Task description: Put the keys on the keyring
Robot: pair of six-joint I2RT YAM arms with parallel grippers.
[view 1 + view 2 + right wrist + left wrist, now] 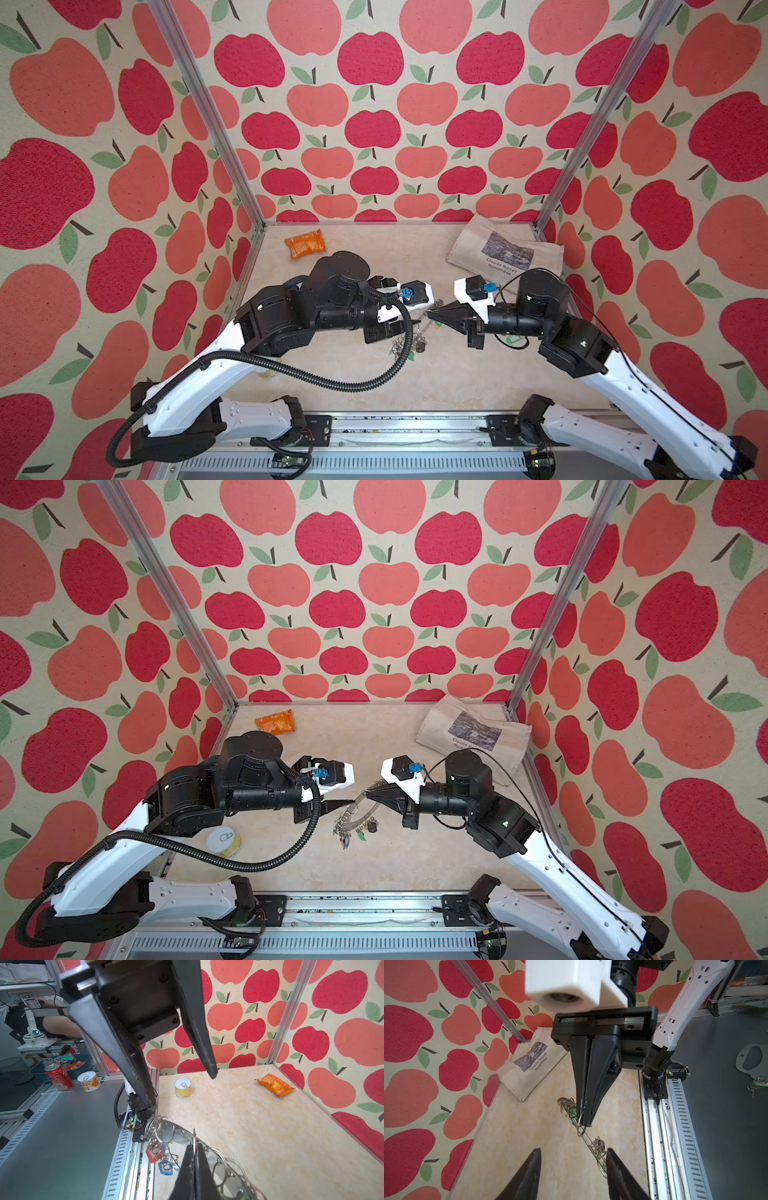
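Note:
The keyring (176,1136), a flat grey metal disc with wire rings along its rim, hangs tilted above the table. My right gripper (194,1146) is shut on one wire ring at its upper edge. Keys with a red tag (152,1154) and a blue tag (165,1167) dangle from the lower rim, and in a top view several tagged keys (360,835) hang there. My left gripper (573,1152) is open and faces the right one. The keyring's edge (591,1144) runs close beside one of its fingers (610,1159). A green-rimmed tag (513,340) lies under my right wrist.
An orange foil packet (304,244) lies at the back left. A printed cloth bag (505,249) leans in the back right corner. A small yellow tin can (224,841) stands near my left arm. The metal rail (386,430) borders the front edge.

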